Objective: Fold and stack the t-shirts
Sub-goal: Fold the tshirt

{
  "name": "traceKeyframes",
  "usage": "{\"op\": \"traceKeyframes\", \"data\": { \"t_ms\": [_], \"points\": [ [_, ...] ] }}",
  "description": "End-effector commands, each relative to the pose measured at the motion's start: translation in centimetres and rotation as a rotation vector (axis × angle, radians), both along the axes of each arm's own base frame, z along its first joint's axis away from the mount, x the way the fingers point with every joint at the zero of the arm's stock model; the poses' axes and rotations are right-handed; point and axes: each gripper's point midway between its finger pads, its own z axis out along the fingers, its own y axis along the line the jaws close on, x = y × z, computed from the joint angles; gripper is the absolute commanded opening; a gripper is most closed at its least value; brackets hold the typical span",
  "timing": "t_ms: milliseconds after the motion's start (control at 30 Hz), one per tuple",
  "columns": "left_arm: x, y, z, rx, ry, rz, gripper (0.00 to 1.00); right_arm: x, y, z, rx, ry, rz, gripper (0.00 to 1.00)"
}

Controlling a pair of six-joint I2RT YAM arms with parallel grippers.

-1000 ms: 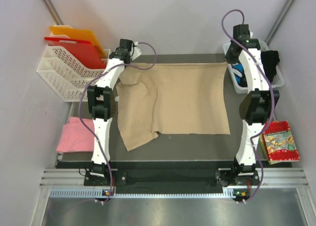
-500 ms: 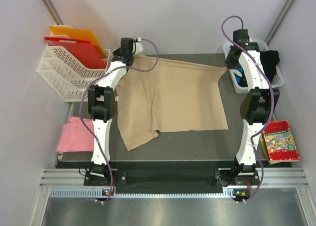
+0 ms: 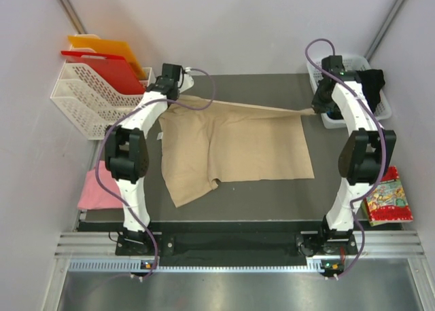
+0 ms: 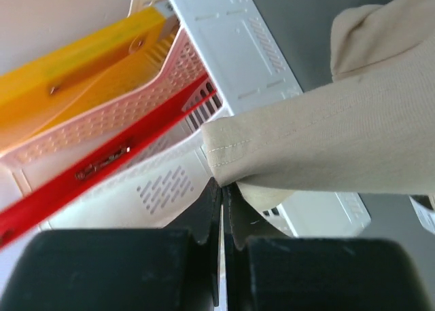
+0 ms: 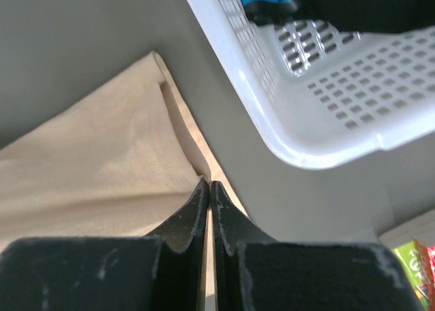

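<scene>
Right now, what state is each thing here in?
beige t-shirt: far edge lifted and pulled taut, rest lying on the table
left jaws: shut on the beige t-shirt's far left corner
right jaws: shut on its far right corner
pink t-shirt: lying at the table's left edge, untouched
black t-shirt: bunched in the white basket
red board, orange board: standing tilted in the white rack
printed packet: lying flat

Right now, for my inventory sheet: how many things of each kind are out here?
T-shirts: 3 (beige t-shirt, pink t-shirt, black t-shirt)
Flat boards: 2 (red board, orange board)
Baskets: 2 (left basket, right basket)
Printed packet: 1
Total: 8
</scene>
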Motion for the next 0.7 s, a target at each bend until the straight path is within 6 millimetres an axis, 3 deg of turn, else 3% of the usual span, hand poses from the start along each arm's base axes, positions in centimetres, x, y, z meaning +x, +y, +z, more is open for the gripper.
{"op": "traceKeyframes", "data": {
  "t_ms": [0,133,233,267,300,367,400,467,600,667],
  "points": [
    [-3.4,0.9,2.2,-0.024,0.015,0.059,0.00,-1.3,-2.0,2.5,-0.070,-0.063,-0.029,0.00],
    [-6.6,0.3,0.3,-0.086,0.141,0.081,0.00,-3.1,-2.0,0.6,-0.078,-0.005,-0.025,0.00],
    [-10.1,0.2,-1.6,-0.103,0.290,0.111,0.00,-4.2,-2.0,-0.9,-0.080,0.039,-0.021,0.00],
    [-12.2,0.2,-2.7,-0.108,0.388,0.115,0.00,-4.5,-2.0,-1.3,-0.079,0.052,-0.019,0.00],
    [-13.1,0.0,-3.3,-0.123,0.432,0.117,0.00,-4.7,-0.8,-1.5,-0.082,0.058,0.013,0.00],
    [-15.3,-0.3,-4.9,-0.152,0.520,0.128,0.00,-5.4,-0.5,-2.4,-0.077,0.084,0.021,0.00],
    [-16.3,-0.3,-5.3,-0.156,0.561,0.133,0.00,-5.6,-0.4,-2.7,-0.071,0.096,0.022,0.04],
    [-17.7,-0.9,-6.3,-0.200,0.618,0.136,0.04,-5.8,-0.3,-2.9,-0.065,0.106,0.017,0.27],
    [-20.0,-2.0,-5.9,-0.269,0.726,0.140,0.29,-4.3,-0.1,-1.5,-0.048,0.073,-0.002,0.45],
    [-19.6,-2.2,-4.8,-0.282,0.706,0.136,0.38,-3.4,0.3,-0.8,-0.030,0.057,-0.001,0.48]
  ]
}}
